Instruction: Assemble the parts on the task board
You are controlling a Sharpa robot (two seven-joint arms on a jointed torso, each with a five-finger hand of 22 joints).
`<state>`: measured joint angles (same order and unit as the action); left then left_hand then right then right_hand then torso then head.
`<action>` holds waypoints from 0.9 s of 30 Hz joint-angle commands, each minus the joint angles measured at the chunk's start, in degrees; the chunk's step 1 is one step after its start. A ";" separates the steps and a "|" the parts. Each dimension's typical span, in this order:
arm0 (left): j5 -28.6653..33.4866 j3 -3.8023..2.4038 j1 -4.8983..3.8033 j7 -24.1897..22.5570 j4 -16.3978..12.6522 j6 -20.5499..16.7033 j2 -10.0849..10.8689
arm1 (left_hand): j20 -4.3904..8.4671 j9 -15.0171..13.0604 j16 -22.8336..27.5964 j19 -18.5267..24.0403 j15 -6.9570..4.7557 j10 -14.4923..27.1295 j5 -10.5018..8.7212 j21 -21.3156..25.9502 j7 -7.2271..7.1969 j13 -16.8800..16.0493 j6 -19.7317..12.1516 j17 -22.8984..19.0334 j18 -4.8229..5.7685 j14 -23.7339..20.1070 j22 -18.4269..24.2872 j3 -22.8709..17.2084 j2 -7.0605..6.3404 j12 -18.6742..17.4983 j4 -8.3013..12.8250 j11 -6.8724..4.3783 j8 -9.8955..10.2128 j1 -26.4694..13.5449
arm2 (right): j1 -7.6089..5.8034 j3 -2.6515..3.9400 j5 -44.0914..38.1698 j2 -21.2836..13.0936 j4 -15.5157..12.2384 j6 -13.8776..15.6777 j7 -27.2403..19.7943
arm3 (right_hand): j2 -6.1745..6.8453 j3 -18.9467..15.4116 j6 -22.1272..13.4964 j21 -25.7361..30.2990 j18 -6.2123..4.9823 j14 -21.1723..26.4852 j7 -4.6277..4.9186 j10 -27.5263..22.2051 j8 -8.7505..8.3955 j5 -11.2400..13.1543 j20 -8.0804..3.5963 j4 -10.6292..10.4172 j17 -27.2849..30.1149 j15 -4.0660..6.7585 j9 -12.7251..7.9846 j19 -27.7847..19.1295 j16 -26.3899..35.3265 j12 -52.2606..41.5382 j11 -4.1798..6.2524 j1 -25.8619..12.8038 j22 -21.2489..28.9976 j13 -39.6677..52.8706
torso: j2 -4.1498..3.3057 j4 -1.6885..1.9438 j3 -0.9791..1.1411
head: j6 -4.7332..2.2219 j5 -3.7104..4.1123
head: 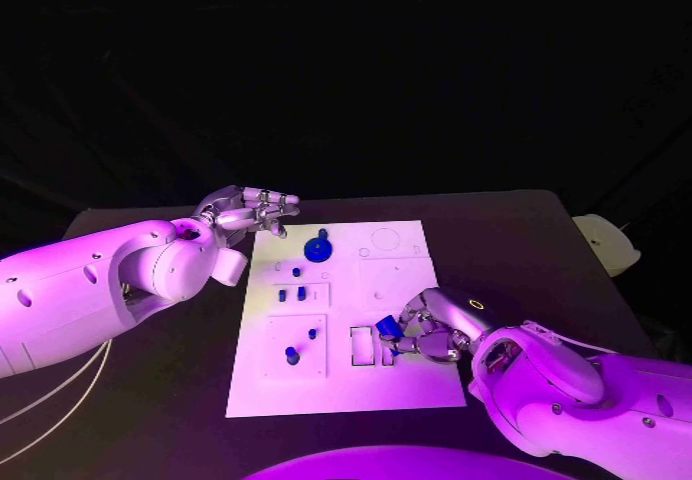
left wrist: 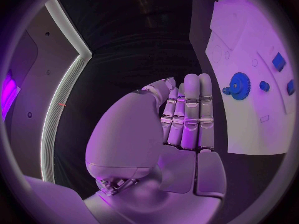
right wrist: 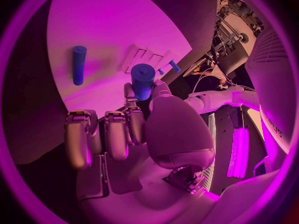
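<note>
- The right hand point(head: 430, 330) covers part of the task board point(head: 346, 390) near its right edge; the board surface beneath the fingers is hidden in the head view.
- The blue part point(head: 388, 327) in the right hand is partly masked by the fingers; its full shape cannot be determined in the head view.
- The left hand point(head: 253, 215) overlaps the board's far left corner, hiding that corner.
- The small blue pieces point(head: 293, 294) along the board's left half are too small to identify.
- In the left wrist view, the board point(left wrist: 249, 124) is cut off by the circle's rim.
</note>
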<state>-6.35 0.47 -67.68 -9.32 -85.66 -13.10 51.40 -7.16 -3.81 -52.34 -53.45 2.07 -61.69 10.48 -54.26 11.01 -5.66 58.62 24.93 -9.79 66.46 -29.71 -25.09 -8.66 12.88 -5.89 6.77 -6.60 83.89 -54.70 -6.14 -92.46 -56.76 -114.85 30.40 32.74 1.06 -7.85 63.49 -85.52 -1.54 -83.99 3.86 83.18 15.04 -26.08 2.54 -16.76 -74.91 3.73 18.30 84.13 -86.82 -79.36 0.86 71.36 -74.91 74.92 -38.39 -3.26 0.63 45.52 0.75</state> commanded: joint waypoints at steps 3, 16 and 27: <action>0.05 -0.03 -0.01 -0.44 -0.15 0.98 -0.16 | -0.20 -0.05 0.36 0.09 0.08 0.37 -0.32 0.28 -0.10 -0.09 -0.36 -0.08 -0.79 -0.15 0.05 0.23 0.56 0.28 -0.05 0.09 -0.01 -0.15 | -0.03 0.03 1.73 1.52 0.57 -0.60 -0.22 | -0.60 -0.48 1.20 -0.20 0.61 -4.77 -0.64 0.42 0.48 -0.23 -0.40 0.05 -8.82 0.61 0.39 4.15 -0.34 -0.07 0.04 -0.12 -13.89 3.76 | -0.04 -0.01 -0.02 | 0.12 -0.13; 0.05 -0.03 -0.01 -0.40 -0.24 1.09 -0.23 | -0.20 -0.05 0.36 0.09 0.08 0.37 -0.32 0.28 -0.10 -0.09 -0.36 -0.08 -0.79 -0.15 0.05 0.23 0.56 0.28 -0.05 0.09 -0.01 -0.15 | 0.48 -0.01 3.66 5.85 3.88 -4.25 -0.40 | -1.75 -1.97 1.98 -0.42 0.65 -4.83 -1.14 0.77 1.28 0.45 -0.70 -0.02 -9.21 0.96 1.52 4.22 -0.53 -0.19 0.45 -2.60 -13.94 4.25 | -0.05 -0.02 0.01 | 0.46 -0.39; 0.05 -0.03 -0.01 -0.34 -0.25 1.16 -0.25 | -0.20 -0.05 0.36 0.09 0.08 0.37 -0.32 0.28 -0.10 -0.09 -0.36 -0.08 -0.79 -0.15 0.05 0.23 0.56 0.28 -0.05 0.09 -0.01 -0.15 | 0.54 0.00 3.64 7.13 5.49 -4.79 0.05 | -2.00 -3.12 2.09 -0.48 0.66 -4.85 -1.33 0.98 1.75 1.77 -0.86 0.03 -9.32 1.11 2.24 4.23 -0.59 -0.28 0.62 -3.97 -13.95 4.57 | -0.02 -0.04 0.00 | 0.65 -0.51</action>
<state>-6.35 0.47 -67.68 -9.33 -85.76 -12.96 51.27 -7.17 -3.81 -52.35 -53.45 2.07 -61.69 10.48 -54.26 11.01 -5.66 58.63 24.94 -9.79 66.46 -29.72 -25.09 -8.66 12.88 -5.89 6.77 -6.60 83.89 -54.24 -6.10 -88.81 -49.71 -109.56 26.96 32.63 -0.89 -10.68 65.15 -85.76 -1.62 -84.04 2.61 83.91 16.65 -24.62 2.13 -16.77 -74.91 4.53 20.41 84.13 -87.15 -79.36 1.57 67.68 -74.95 74.92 -38.42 -3.26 0.62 46.11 0.28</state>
